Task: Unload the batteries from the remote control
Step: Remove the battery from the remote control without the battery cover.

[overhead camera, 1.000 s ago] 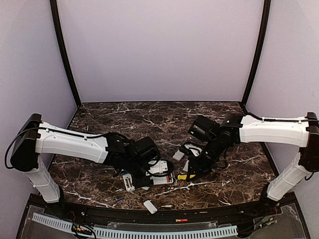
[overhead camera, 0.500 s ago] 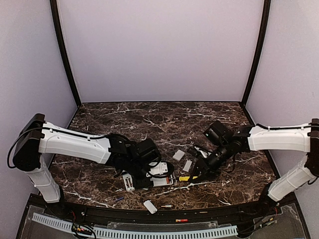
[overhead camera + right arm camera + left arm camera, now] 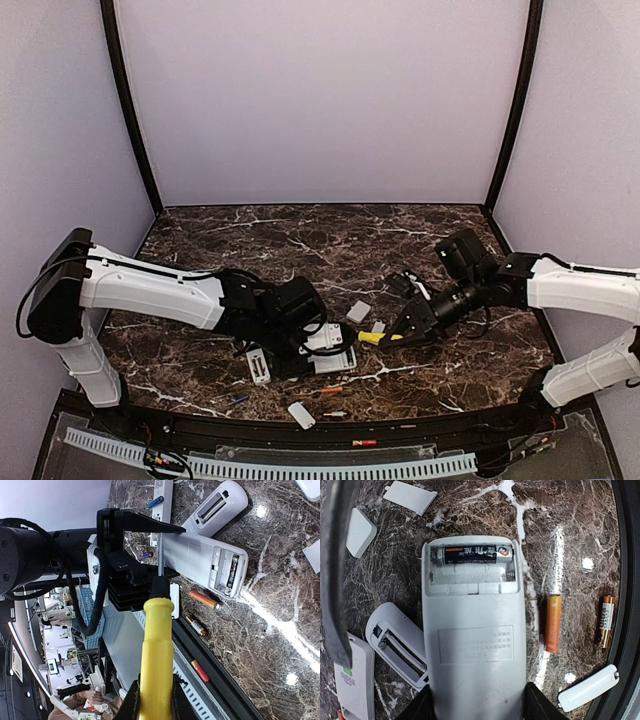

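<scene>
Top external view gives you the tabletop (image 3: 300,230) with bare marble from the grippers back to its far edge and both far corners. Everything else crowds the near edge. Your left arm (image 3: 150,290) reaches in from the near-left corner and your right arm (image 3: 580,290) from the near-right. Their wrists are close together over the middle of the near half, so room between them is tight.

The left gripper (image 3: 476,706) has its jaws clamped on the long sides of the remote control (image 3: 475,645), which lies back-up with its compartment uncovered. A second remote (image 3: 395,645), also uncovered, lies against its left side.

The right gripper (image 3: 155,696) is closed around the yellow handle of the screwdriver (image 3: 156,645). Its shaft is aimed at the left wrist, and you cannot tell whether the tip touches anything.

A white cover (image 3: 587,689) sits by the black rim at the near edge.

Of the batteries, a dark battery (image 3: 477,555) sits in the compartment's far slot. An orange battery (image 3: 552,622) lies on the marble just beside the remote control's right side. A gold-tipped battery (image 3: 606,621) lies beyond it, close to the rim. A blue battery (image 3: 155,502) lies near the near edge, toward the left.
</scene>
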Controlling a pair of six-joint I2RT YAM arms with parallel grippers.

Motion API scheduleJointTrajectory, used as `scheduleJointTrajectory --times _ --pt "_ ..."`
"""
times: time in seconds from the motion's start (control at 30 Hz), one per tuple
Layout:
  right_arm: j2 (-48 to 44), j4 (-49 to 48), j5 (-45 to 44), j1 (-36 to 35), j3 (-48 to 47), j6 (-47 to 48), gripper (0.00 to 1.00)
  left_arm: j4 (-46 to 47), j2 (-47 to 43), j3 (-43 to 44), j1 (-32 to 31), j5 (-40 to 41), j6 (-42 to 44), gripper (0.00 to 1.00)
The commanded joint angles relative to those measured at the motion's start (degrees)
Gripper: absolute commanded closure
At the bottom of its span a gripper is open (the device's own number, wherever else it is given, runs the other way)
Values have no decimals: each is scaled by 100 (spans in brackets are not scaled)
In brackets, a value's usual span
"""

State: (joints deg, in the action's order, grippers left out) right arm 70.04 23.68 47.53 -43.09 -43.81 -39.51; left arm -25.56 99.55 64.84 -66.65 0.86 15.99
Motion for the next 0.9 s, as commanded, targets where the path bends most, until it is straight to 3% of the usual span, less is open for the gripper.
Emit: scheduleJointTrajectory --times 0.0,0.53,0.87 --pt "-205 -38 -102 21 -83 218 100 -160 -4 -2 15 -5 -17 79" --pt "69 1941 -1546 -122 -719 902 100 -176 131 57 47 325 -85 79" --pt "488 2238 -1952 -597 -1018 882 100 -222 177 82 47 288 -84 79"
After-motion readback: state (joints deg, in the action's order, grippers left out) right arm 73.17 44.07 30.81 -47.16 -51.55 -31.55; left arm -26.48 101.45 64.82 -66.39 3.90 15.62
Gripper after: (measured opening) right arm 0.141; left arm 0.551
